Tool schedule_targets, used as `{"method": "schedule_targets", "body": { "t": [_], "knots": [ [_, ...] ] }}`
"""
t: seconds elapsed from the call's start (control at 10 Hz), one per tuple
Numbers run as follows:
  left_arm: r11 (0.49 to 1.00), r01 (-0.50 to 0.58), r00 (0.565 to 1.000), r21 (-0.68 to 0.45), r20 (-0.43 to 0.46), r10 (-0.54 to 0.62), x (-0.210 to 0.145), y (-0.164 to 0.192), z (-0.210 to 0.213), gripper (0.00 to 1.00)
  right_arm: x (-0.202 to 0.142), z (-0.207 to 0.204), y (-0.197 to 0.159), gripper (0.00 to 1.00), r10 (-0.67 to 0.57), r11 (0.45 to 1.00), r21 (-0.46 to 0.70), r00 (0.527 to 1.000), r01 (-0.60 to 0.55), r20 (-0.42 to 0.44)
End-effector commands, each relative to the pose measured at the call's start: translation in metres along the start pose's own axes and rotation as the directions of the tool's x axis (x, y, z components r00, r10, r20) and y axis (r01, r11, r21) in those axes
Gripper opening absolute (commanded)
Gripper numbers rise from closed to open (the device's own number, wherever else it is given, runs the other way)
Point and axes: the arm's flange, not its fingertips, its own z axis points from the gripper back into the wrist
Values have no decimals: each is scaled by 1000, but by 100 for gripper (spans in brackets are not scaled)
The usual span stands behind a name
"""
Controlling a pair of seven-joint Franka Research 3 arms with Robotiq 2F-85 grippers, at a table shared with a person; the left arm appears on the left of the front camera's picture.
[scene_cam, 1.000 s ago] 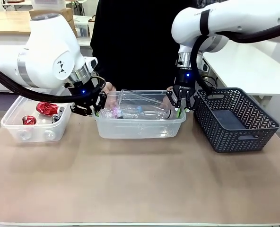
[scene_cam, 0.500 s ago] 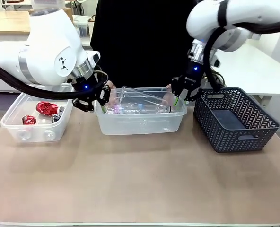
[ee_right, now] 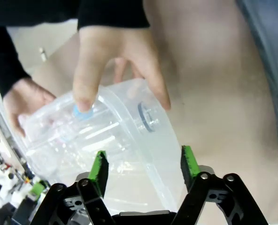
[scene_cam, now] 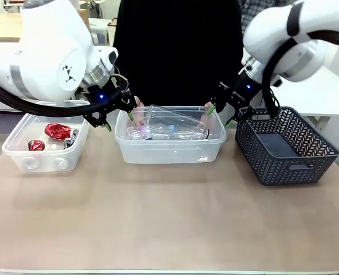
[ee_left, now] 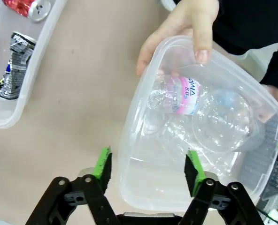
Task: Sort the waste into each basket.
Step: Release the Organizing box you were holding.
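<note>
Left of the middle tub [scene_cam: 169, 150], cans [scene_cam: 56, 132] are kept in their own tub [scene_cam: 20, 153], while the bottle-filled middle tub, steadied by a person's hands [ee_left: 186, 33], is flanked by the left gripper [scene_cam: 117, 116] and right gripper [scene_cam: 220, 115], both spread open and empty.

Even, bright overhead light leaves soft shadows under my arms on the surface [scene_cam: 169, 217], small glints on the clear tub [scene_cam: 169, 146], and my right wrist view shows the hand [ee_right: 115, 70] softly blurred.
</note>
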Motion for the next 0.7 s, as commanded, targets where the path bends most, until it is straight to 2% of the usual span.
{"method": "schedule_targets", "body": {
  "t": [0.0, 0.3, 0.4, 0.5, 0.6],
  "knots": [
    [1000, 4, 997, 12, 81, -5, -10, 13, 6, 100, -8, 5, -21, 100, 138, 987, 84, 990, -135, -31],
    [999, 39, 999, -23, -4, -39, -12, 32, 5, 100, -9, 21, -31, 100, 305, 950, 91, 951, -299, -54],
    [999, 33, 998, -23, -53, -35, -13, 37, 2, 100, -9, 20, -29, 100, 338, 939, 97, 937, -330, -89],
    [1000, 19, 1000, 4, 25, -19, -12, 20, 6, 100, -6, 14, -18, 100, 246, 968, 59, 969, -244, -36],
    [1000, 19, 1000, 4, 25, -19, -12, 20, 6, 100, -6, 14, -18, 100, 246, 968, 59, 969, -244, -36]
  ]
}}
